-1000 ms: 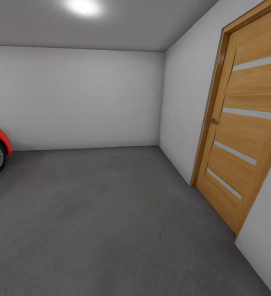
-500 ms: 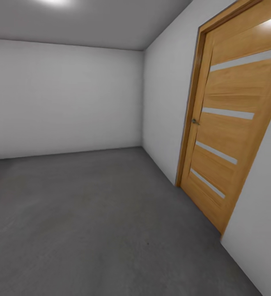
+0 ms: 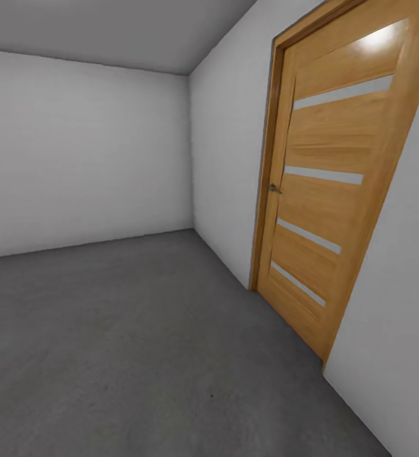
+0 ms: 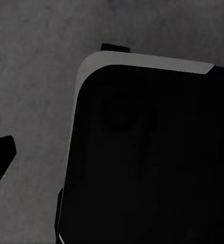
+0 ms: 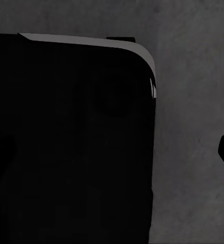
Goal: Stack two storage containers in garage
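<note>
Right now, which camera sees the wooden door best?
The head view: the wooden door stands nearly whole in the white wall, handle visible. Both wrist views look down at grey concrete floor instead.

One wooden door (image 3: pixel 327 190), four pale slats across it, two white walls (image 3: pixel 82 152), one floor (image 3: pixel 139 343).

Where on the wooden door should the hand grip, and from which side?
Probably the metal handle at the left edge of the wooden door, near mid-height, approached from the room side: the face is flat. Its shape is too small to tell.
</note>
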Robot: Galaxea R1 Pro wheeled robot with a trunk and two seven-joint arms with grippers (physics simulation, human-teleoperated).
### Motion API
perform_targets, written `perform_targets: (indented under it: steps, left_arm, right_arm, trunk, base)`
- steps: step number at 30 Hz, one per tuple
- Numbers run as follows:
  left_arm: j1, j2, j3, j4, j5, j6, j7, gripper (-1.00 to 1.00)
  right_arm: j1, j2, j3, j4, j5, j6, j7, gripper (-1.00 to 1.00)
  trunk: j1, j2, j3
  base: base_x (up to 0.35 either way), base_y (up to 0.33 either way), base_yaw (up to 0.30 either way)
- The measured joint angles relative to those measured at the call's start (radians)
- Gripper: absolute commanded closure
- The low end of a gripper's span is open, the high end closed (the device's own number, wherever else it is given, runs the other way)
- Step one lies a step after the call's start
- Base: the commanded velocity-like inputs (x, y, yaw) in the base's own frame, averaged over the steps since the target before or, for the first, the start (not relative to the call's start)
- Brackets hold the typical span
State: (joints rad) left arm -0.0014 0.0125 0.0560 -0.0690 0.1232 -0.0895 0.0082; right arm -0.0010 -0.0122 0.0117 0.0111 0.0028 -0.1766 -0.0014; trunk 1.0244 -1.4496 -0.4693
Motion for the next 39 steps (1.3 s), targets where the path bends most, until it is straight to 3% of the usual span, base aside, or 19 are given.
perform_targets:
  steps: [8, 31, 39]
  left_arm:
    - [0.000, 0.000, -0.001, 0.000, 0.019, 0.000, -0.001, -1.00]
    - [0.000, 0.000, -0.001, 0.000, 0.021, 0.000, -0.002, -1.00]
    - [0.000, 0.000, -0.001, 0.000, 0.021, -0.001, -0.002, -1.00]
  right_arm:
    - [0.000, -0.001, 0.000, 0.000, 0.000, 0.000, 0.000, -1.00]
    - [0.000, -0.002, 0.000, 0.000, 0.000, 0.000, 0.000, -1.00]
    - [0.000, -0.003, 0.001, 0.000, 0.000, 0.003, 0.001, -1.00]
  trunk:
    - [0.000, 0.000, 0.000]
    - [0.000, 0.000, 0.000]
    - [0.000, 0.000, 0.000]
  base:
    - [0.322, 0.156, -0.287]
    - [0.313, 0.188, -0.287]
    - [0.312, 0.190, -0.091]
